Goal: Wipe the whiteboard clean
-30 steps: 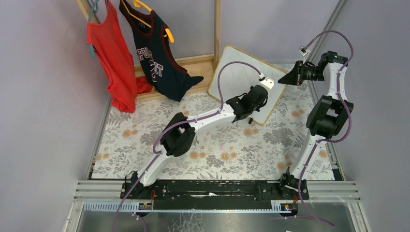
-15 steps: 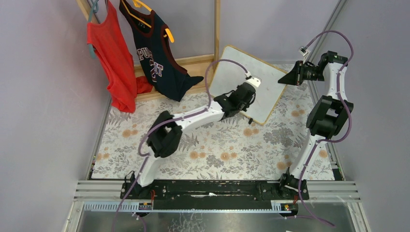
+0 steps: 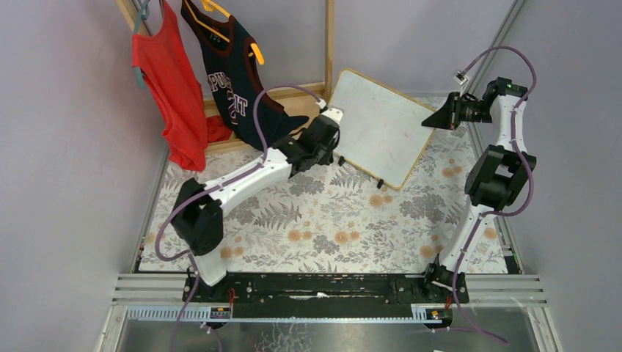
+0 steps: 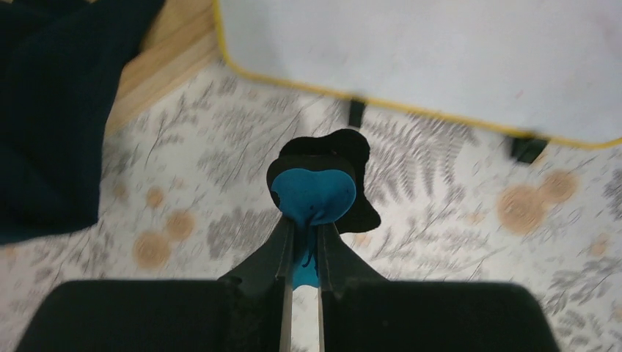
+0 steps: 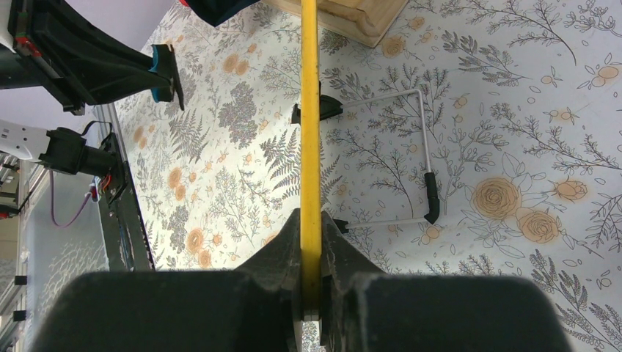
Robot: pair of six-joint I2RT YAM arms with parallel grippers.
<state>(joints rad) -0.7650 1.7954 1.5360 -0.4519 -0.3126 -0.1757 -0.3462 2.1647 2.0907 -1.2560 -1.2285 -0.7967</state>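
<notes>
Floral-print worktop (image 3: 330,227), grey walls; the whiteboard (image 3: 378,128) stands tilted at the far centre, its right edge pinched between the jaws of the right gripper (image 5: 310,220), which steadies it. Jaws of the left gripper (image 4: 306,246) are clamped on the blue eraser (image 4: 314,192), hanging just off the board's near-left edge over the worktop, pad clear of the face. Judged step: wiping over, the left arm drawing back from the board; next move calls for carrying the eraser away from the board and down to the worktop. Remaining marks too faint to tell.
</notes>
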